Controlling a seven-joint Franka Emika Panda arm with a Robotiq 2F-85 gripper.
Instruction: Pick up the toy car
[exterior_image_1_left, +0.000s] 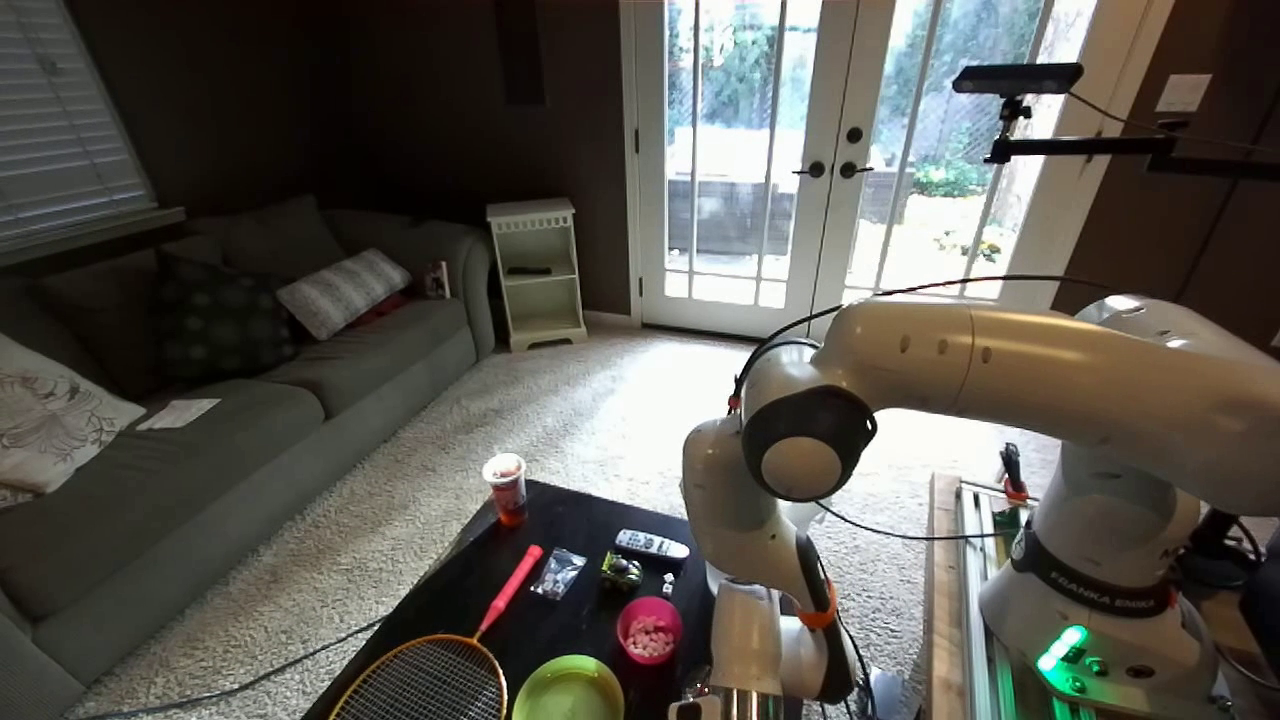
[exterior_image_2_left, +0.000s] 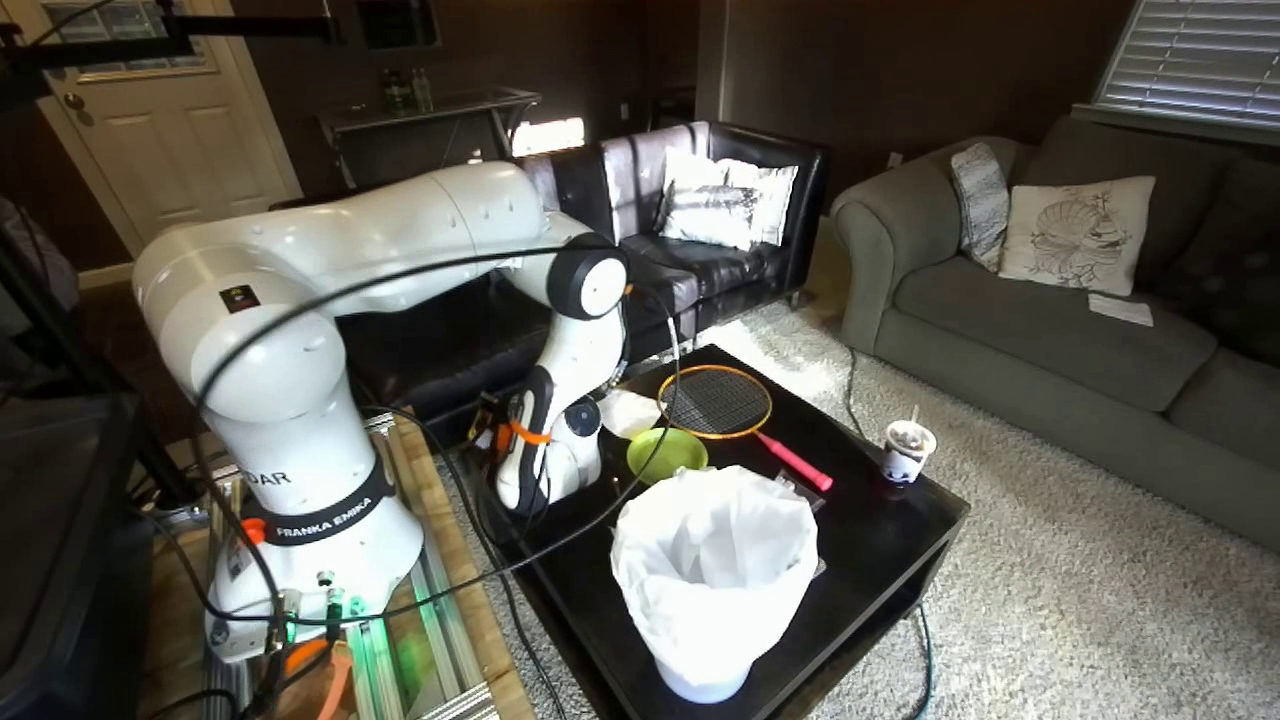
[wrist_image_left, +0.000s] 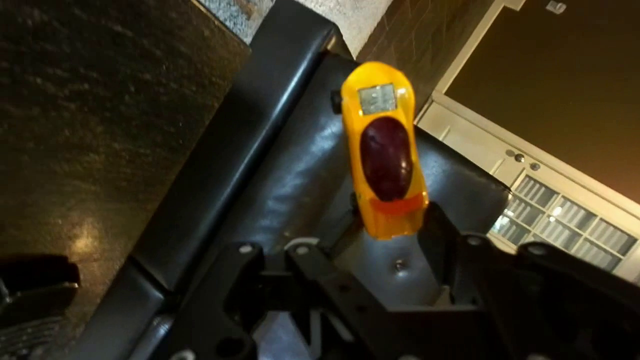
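In the wrist view the toy car (wrist_image_left: 387, 155) is yellow, with a dark red oval canopy and an orange band across one end. My gripper (wrist_image_left: 391, 214) is shut on that end, one finger on each side, and the rest of the car sticks out beyond the fingertips. The car hangs well off the floor, with a black leather couch behind it. Only part of the gripper's body (exterior_image_1_left: 735, 703) shows at the bottom edge of an exterior view. The car cannot be made out clearly in either exterior view.
On the black table lie a racket (exterior_image_1_left: 430, 680), green bowl (exterior_image_1_left: 570, 690), pink bowl (exterior_image_1_left: 650, 630), remote (exterior_image_1_left: 652, 544), small green-black item (exterior_image_1_left: 621, 570) and drink cup (exterior_image_1_left: 507, 490). A white-lined bin (exterior_image_2_left: 710, 580) stands at one end. Cables (exterior_image_2_left: 420, 275) loop along the arm.
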